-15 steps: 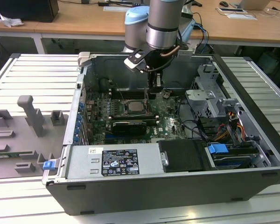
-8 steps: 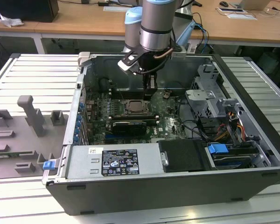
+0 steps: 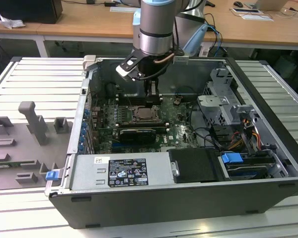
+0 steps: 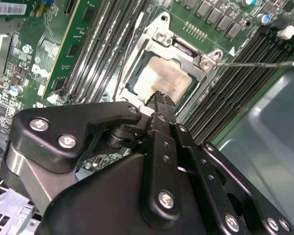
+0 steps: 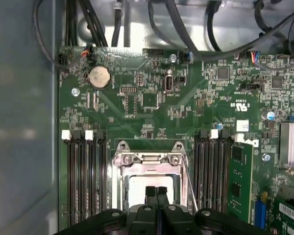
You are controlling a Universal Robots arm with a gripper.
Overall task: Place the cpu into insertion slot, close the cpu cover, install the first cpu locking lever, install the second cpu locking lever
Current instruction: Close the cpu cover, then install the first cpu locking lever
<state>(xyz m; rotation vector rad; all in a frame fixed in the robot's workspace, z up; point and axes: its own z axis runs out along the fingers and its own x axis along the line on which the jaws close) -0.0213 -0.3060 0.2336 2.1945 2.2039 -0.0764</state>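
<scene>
End effector (image 5: 157, 192) pressed together over cpu (image 5: 136, 188); cpu cover (image 5: 147, 159) down. Exterior view: 12 o'clock of insertion slot (image 3: 146, 115).

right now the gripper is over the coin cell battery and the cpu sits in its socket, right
No: the gripper is over the cpu, which does sit in its socket. The first wrist view shows the coin cell battery well apart from it.

The fingers (image 5: 151, 195), pressed together, hang over the cpu (image 5: 137, 190) lying framed by the cpu cover (image 5: 148, 169).
</scene>
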